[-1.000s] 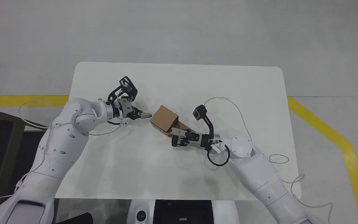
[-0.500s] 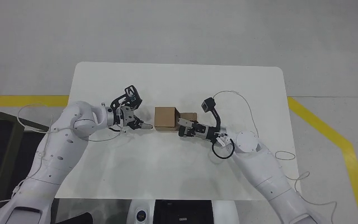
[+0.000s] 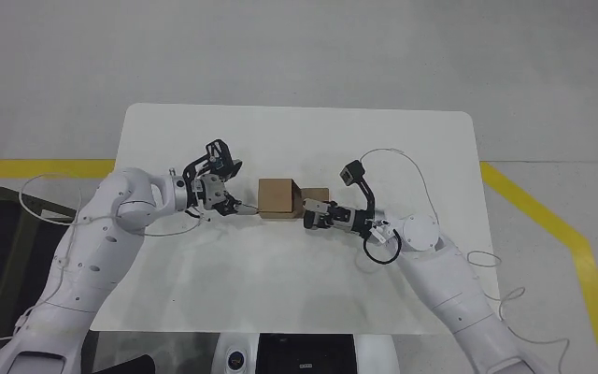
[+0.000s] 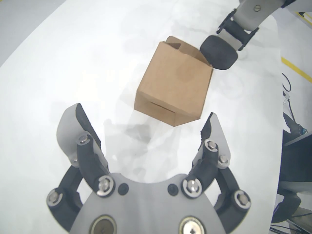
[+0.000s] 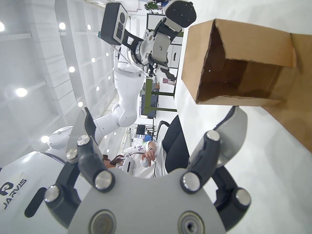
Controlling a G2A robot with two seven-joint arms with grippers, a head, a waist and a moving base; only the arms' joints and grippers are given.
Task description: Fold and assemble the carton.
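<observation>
Carton (image 3: pixel 278 197) lies between left end effector (image 3: pixel 242 209) and right end effector (image 3: pixel 309 218).

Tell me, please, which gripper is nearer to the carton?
Right. The right gripper sits at the carton's open end, one finger apparently touching its rim; the left gripper faces the closed end, just short of it.

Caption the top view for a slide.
Left gripper and right gripper, both open, flank the carton on the white table.
</observation>
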